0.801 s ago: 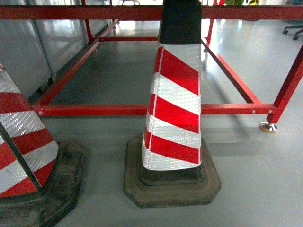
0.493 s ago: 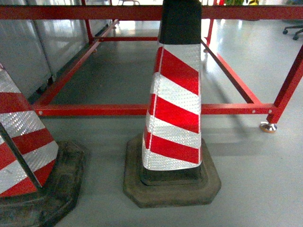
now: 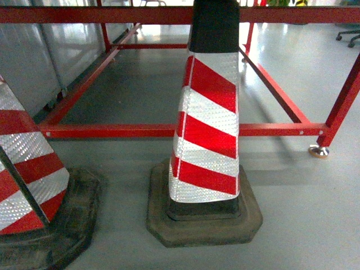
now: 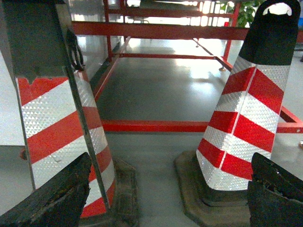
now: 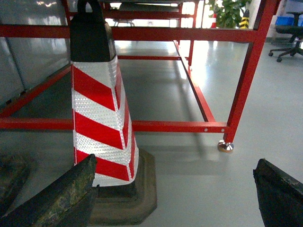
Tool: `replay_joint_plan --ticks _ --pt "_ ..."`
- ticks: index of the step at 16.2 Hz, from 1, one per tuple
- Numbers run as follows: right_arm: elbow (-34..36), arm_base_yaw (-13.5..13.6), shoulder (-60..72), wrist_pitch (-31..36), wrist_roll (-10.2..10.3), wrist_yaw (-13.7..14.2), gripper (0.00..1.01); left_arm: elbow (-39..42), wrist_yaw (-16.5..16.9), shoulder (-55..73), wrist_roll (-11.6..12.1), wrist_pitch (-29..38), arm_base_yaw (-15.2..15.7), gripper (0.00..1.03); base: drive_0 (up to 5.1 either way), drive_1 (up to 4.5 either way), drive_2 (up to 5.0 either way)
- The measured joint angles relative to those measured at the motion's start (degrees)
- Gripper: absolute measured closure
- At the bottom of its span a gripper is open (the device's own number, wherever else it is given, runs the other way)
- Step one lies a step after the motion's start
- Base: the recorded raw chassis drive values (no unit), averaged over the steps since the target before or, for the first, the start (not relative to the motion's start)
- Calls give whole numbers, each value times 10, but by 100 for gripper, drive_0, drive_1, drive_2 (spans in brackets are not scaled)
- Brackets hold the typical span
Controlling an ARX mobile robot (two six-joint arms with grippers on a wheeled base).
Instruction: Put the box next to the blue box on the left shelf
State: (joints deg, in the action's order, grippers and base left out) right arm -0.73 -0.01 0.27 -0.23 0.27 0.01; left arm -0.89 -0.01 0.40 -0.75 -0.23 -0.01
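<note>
While the task is asking for a box to go beside a blue box on the left shelf, none of the three views is showing a crate, a blue box or a roller shelf, so which way the box lies from either claw, how its long axis runs and which arm is nearer cannot be told from here. My judgement is that the robot is needing to turn or drive before any reach is making sense.

The left claw [image 4: 161, 198] is hanging low over the grey floor [image 3: 304, 214] with its two dark fingers [image 4: 52, 201] spread wide apart and nothing between them. The right claw [image 5: 175, 198] is doing the same, fingers well apart and empty.

What is filling the views is two red-and-white striped traffic cones. One cone [image 3: 208, 118] is standing upright on its dark rubber base in the middle of the head view; the second cone [image 3: 22, 163] is standing just beside it at the left edge, partly cut off. Behind both, one red-framed bench [image 3: 140, 130] is showing its rails, upright legs and one levelling foot [image 3: 318, 151]. An office chair [image 5: 289, 45] is sitting well apart in the far corner.
</note>
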Motion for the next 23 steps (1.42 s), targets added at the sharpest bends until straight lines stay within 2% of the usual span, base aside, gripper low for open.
replay_joint_plan --ticks 23 --pt "0 0 0 -1 0 0 3 0 0 0 8 -1 0 5 0 0 0"
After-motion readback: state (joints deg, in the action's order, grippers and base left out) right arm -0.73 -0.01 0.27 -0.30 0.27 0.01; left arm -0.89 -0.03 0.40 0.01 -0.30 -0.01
